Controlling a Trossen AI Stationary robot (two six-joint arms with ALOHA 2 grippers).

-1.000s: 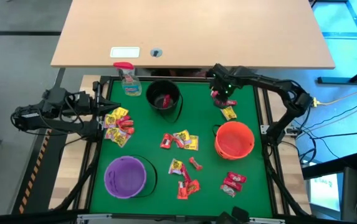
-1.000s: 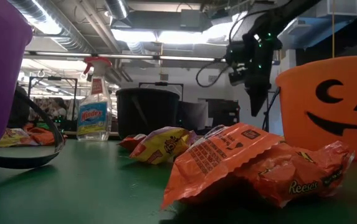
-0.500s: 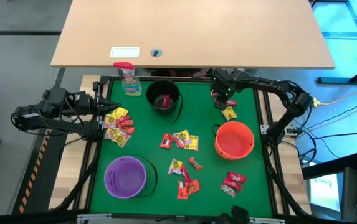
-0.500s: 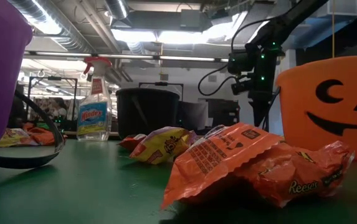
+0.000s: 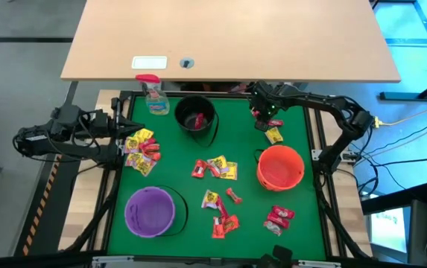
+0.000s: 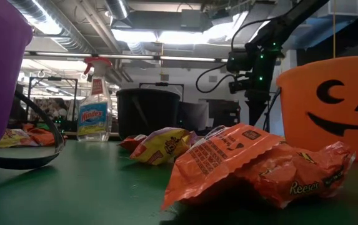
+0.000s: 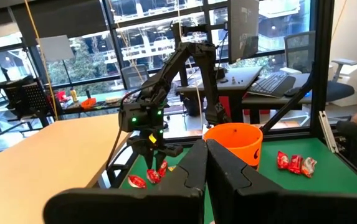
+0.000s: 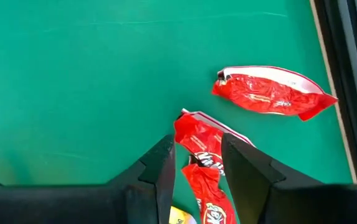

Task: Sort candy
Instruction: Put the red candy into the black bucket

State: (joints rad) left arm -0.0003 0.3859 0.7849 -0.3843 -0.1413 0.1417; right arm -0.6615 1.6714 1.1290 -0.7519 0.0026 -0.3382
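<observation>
- The right gripper point(image 5: 261, 119) is hanging low over the far right corner of the green mat point(image 5: 176, 167), just beyond the orange bucket point(image 5: 280, 166), its fingers point(image 8: 159, 168) partly parted and straddling a red packet point(image 8: 198, 143); whether they are actually pinching it yet is unclear from where I stand.
- A second red packet point(image 8: 271, 93) is lying just beside the first, apart from it, and a yellow one point(image 5: 273, 135) is sitting between the gripper and the orange bucket.
- The rest of the candy point(image 5: 214, 168) is lying in loose clusters: mid-mat, at the left edge by the left gripper point(image 5: 118, 126), near the purple bucket point(image 5: 150, 212), and in front of the orange one.
- One red piece is already showing inside the black bucket point(image 5: 196, 113).
- The left gripper is waiting shut at the mat's left edge, holding nothing.
- To do this pick well, the fingers should probably close square on the packet's middle, taking only that one wrapper.
- The lift should likely go straight up, so the slick foil is not dragging its neighbour along.
- Judging by the red piece in it, the black bucket looks the likely home for this one.
</observation>
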